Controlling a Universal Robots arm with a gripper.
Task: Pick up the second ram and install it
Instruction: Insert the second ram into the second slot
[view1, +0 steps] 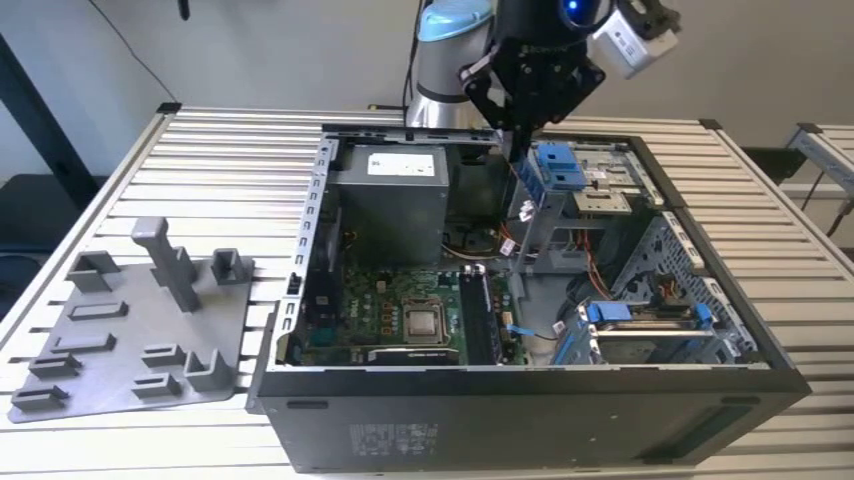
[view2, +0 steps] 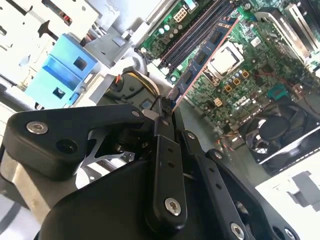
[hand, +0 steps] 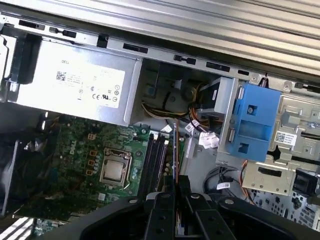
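My gripper (view1: 515, 138) hangs over the open computer case, above its far half. It is shut on the second ram (view2: 204, 54), a thin dark stick seen almost edge-on that reaches from the fingertips toward the motherboard. In the first wrist view the second ram (hand: 175, 146) shows as a narrow line rising from the gripper (hand: 176, 183), lined up beside the black memory slots (hand: 155, 161). The second wrist view has the gripper (view2: 167, 107) clamped on the stick's end, with the memory slots (view2: 200, 30) beyond it. The stick is held above the board, apart from the slots.
A green motherboard (view1: 387, 300) with a silver processor (view1: 424, 322) lies on the case floor. The grey power supply (view1: 387, 195) fills the far corner, and blue drive brackets (view1: 561, 165) stand on the exterior view's right. A grey holder tray (view1: 134, 330) rests on the slatted table.
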